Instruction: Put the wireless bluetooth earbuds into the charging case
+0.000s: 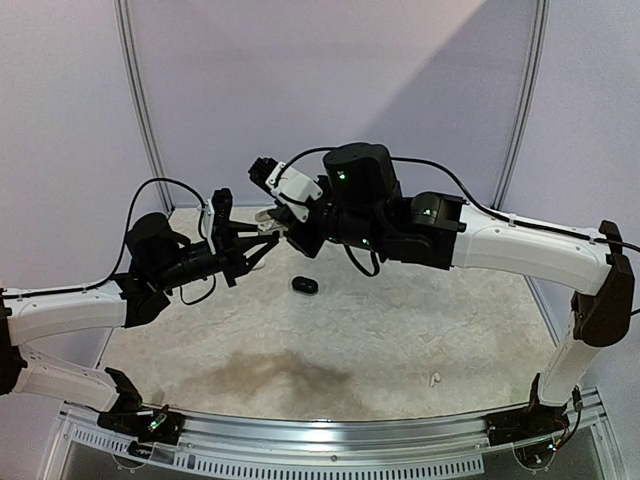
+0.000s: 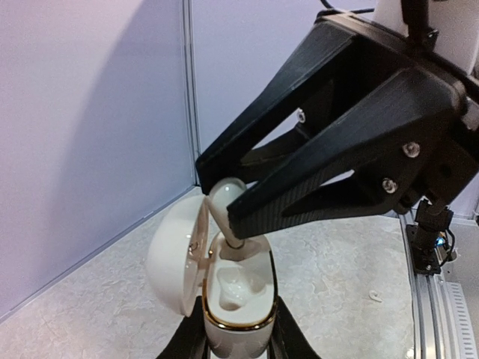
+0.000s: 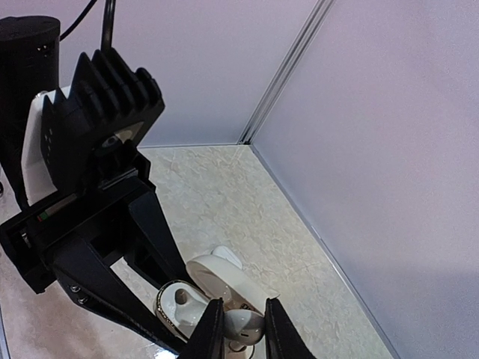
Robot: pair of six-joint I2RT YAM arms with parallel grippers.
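My left gripper (image 2: 238,345) is shut on a white charging case (image 2: 258,269) with a gold rim, held upright above the table, its lid (image 2: 174,260) swung open to the left. My right gripper (image 3: 243,333) is shut on a white earbud (image 3: 245,321). The earbud (image 2: 222,212) points stem-down into the case's far socket. The near socket (image 2: 236,290) is bare. In the top view both grippers meet at the case (image 1: 268,226) above the back middle of the table. The other earbuds are hidden, except for one named below.
A black pebble-shaped case (image 1: 305,285) lies shut on the table below the grippers. One small white earbud (image 1: 435,378) lies loose at the front right and also shows in the left wrist view (image 2: 375,297). Grey walls close in the back and sides.
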